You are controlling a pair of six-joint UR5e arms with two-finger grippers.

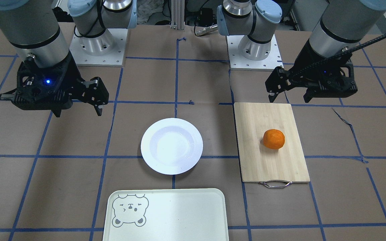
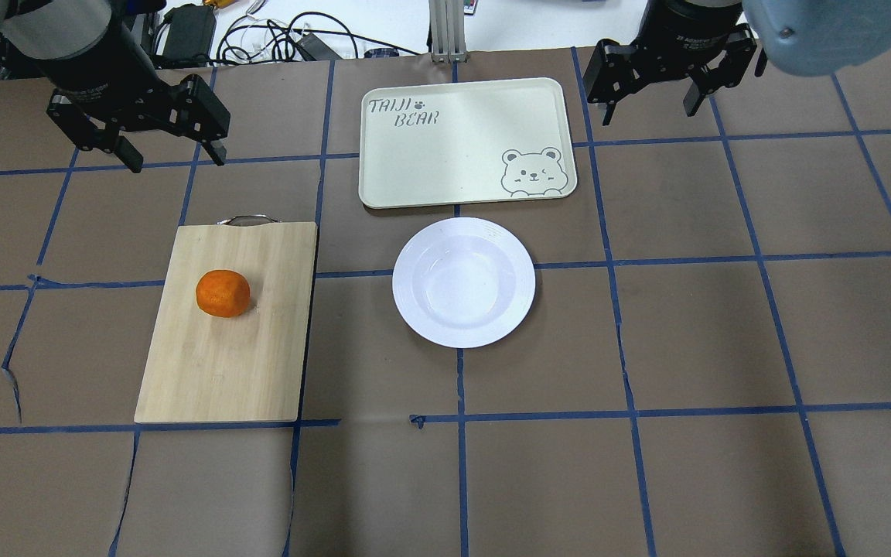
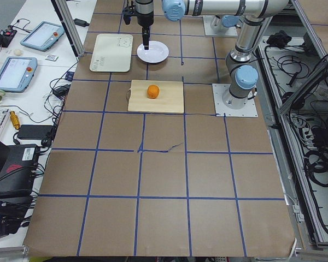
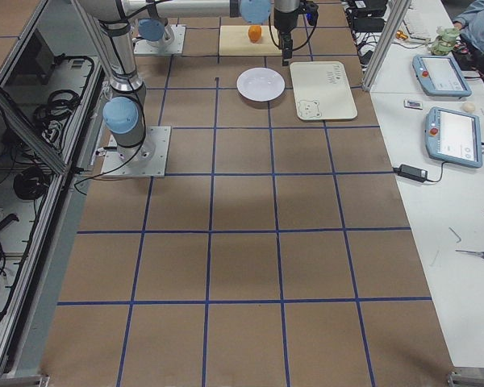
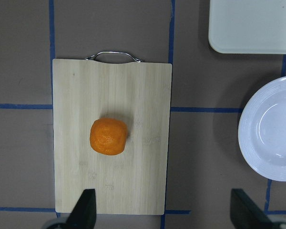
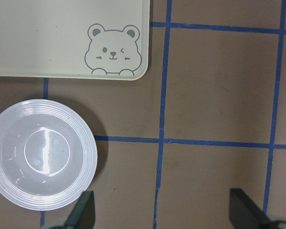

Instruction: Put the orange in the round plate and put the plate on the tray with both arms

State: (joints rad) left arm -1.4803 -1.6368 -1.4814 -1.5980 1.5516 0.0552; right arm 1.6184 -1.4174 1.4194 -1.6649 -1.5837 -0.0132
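Note:
The orange [image 1: 273,139] [image 2: 223,293] [image 5: 108,136] lies on a wooden cutting board. My left gripper [image 1: 289,98] [image 2: 175,158] hangs open and empty above the table, just off the board's edge opposite its handle in the front-facing view. The round plate [image 1: 147,147] [image 2: 407,282] [image 6: 43,155] sits empty at mid-table. Just beyond it lies the tray [image 1: 179,214] [image 2: 453,147] [image 6: 47,33], also bare. My right gripper [image 1: 78,113] [image 2: 649,112] is open and empty, raised off to the plate's side, away from the orange.
The cutting board [image 1: 270,164] [image 2: 221,363] [image 5: 133,186] has a metal handle [image 2: 244,220] on its end away from the robot. Blue tape lines cross the brown table cover. Both arm bases [image 1: 97,47] stand at the robot's edge.

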